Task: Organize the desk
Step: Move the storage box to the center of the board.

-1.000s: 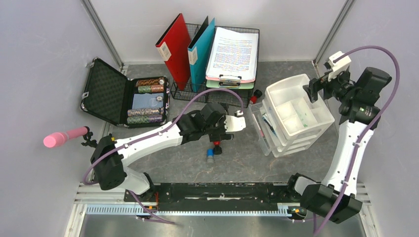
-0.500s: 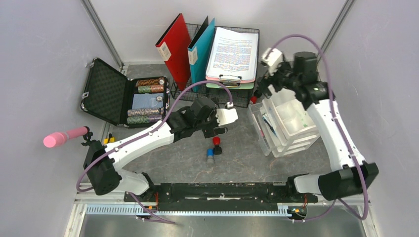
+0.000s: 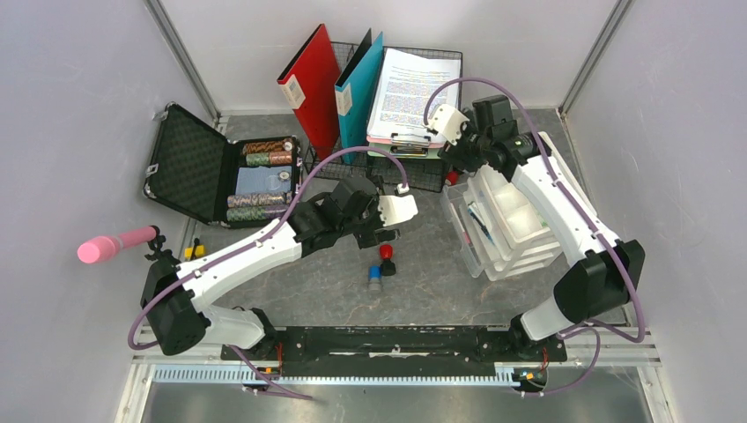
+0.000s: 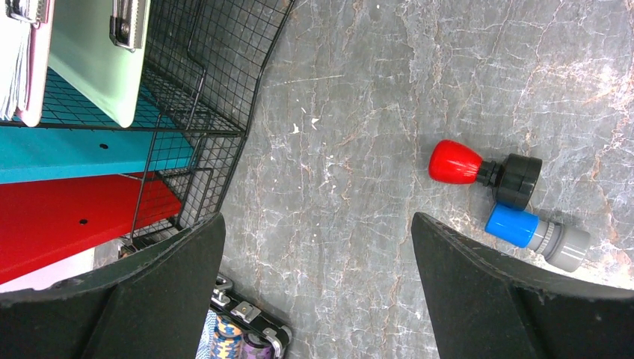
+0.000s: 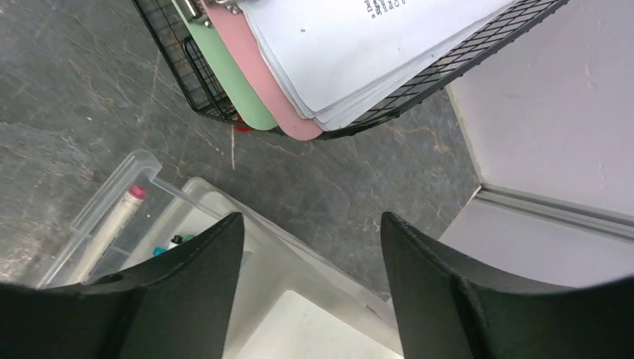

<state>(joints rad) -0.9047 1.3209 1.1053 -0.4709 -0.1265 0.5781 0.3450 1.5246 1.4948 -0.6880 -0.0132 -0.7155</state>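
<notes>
1. The desk (image 3: 440, 291) fills the middle of the top view, from the rail at the bottom edge up to the walls (grey, veined like stone).
2. The left gripper (image 4: 318, 250) hangs over bare desk at the centre of the frame, with its jaws wide apart and nothing between them.
3. Just below it in the top view, a red stamp (image 3: 385, 253) and a blue stamp (image 3: 374, 280) lie on their sides, close together.
4. The right gripper (image 5: 306, 239) hangs right of upper centre, between the rack (image 3: 414, 181) and the drawers (image 3: 493, 251); its jaws stand apart and empty.
5. The rack, at top centre, holds a red folder (image 3: 308, 88), a teal folder (image 3: 357, 92) and clipboards (image 3: 414, 97).
6. An open case (image 3: 189, 167) sits at the upper left, with chips (image 3: 269, 154) inside.
</notes>
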